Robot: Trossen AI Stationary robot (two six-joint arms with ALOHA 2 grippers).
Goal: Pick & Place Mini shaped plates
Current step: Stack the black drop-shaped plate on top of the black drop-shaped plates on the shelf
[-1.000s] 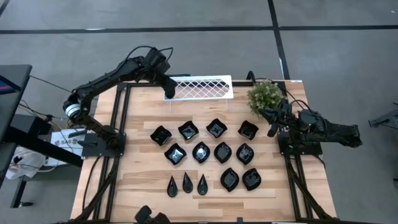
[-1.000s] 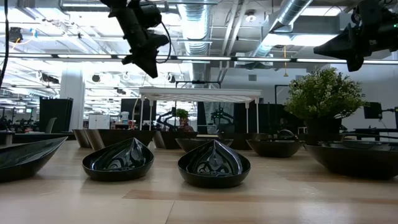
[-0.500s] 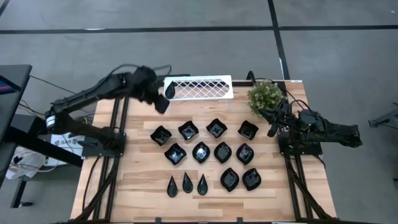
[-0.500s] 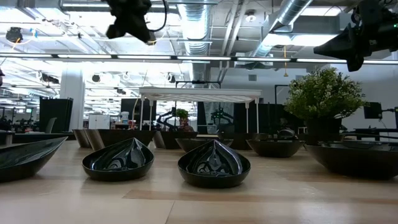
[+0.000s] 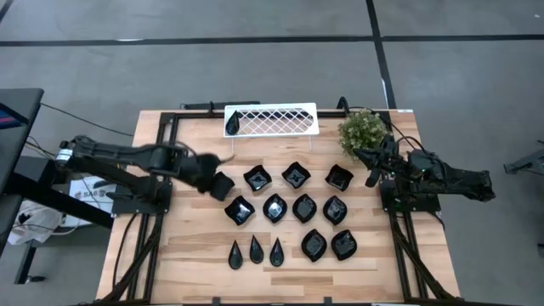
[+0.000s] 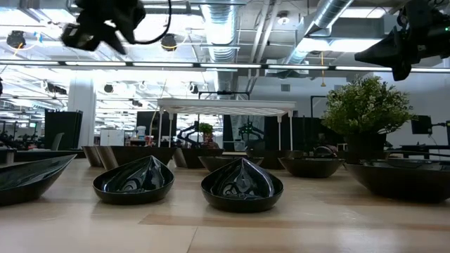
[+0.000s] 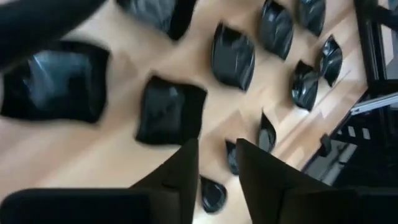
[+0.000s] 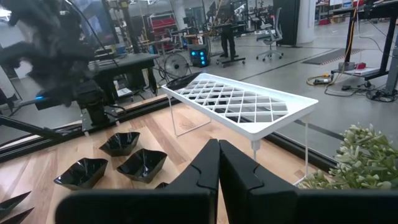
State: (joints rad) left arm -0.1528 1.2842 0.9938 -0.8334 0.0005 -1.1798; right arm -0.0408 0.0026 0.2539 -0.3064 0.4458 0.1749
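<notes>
While most plates (image 5: 293, 212) sit in loose rows mid-table, one teardrop plate (image 5: 233, 124) lies on the left end of the white rack (image 5: 272, 120) at the far edge. Over the leftmost plate (image 5: 223, 185) of the far row hangs the left gripper (image 5: 207, 174), empty, its fingers (image 7: 176, 169) slightly parted. At right, beside the plant (image 5: 364, 129), the right gripper (image 5: 372, 161) waits, fingers pressed together.

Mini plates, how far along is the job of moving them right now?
Done: one teardrop plate lies on the white rack. In hand: nothing. The left gripper, open and empty, hovers over the end plate of the row nearest the rack. The right gripper waits shut beside the plant. Left: thirteen plates on the table.
</notes>
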